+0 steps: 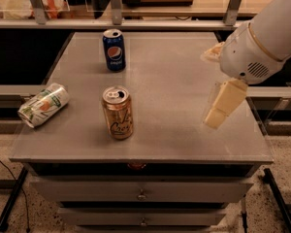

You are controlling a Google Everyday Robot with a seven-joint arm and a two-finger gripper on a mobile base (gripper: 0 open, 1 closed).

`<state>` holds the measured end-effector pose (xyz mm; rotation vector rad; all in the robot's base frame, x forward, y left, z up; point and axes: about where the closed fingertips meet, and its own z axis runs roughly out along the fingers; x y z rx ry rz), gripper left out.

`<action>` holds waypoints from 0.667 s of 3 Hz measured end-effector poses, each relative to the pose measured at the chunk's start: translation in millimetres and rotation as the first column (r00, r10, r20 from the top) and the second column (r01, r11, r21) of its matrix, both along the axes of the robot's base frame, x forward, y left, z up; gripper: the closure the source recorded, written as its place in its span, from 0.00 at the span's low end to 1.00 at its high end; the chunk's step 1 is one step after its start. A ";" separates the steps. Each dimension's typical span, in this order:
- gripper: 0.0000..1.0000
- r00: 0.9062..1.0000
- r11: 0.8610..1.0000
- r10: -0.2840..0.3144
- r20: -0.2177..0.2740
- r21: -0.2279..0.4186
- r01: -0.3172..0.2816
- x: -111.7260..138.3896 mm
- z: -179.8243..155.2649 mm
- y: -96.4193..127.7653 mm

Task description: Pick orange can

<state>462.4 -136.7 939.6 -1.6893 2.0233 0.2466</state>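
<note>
The orange can (118,113) stands upright at the front middle of the grey table (184,72). It has a golden-tan body with dark cursive script and a silver top with a pull tab. My gripper (217,81) hangs over the right part of the table, well to the right of the can and above the surface. Its two cream fingers (224,103) stand apart and hold nothing. The white arm housing (262,38) reaches in from the upper right.
A blue Pepsi can (114,50) stands upright at the back left of the table. A white-and-green can (42,105) lies on its side at the left edge. Drawers (141,194) sit below the tabletop. A shelf rail (136,23) runs behind the table.
</note>
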 end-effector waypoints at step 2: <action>0.00 0.995 0.958 0.077 -0.063 0.281 -0.056 14.6 -24.6 75.7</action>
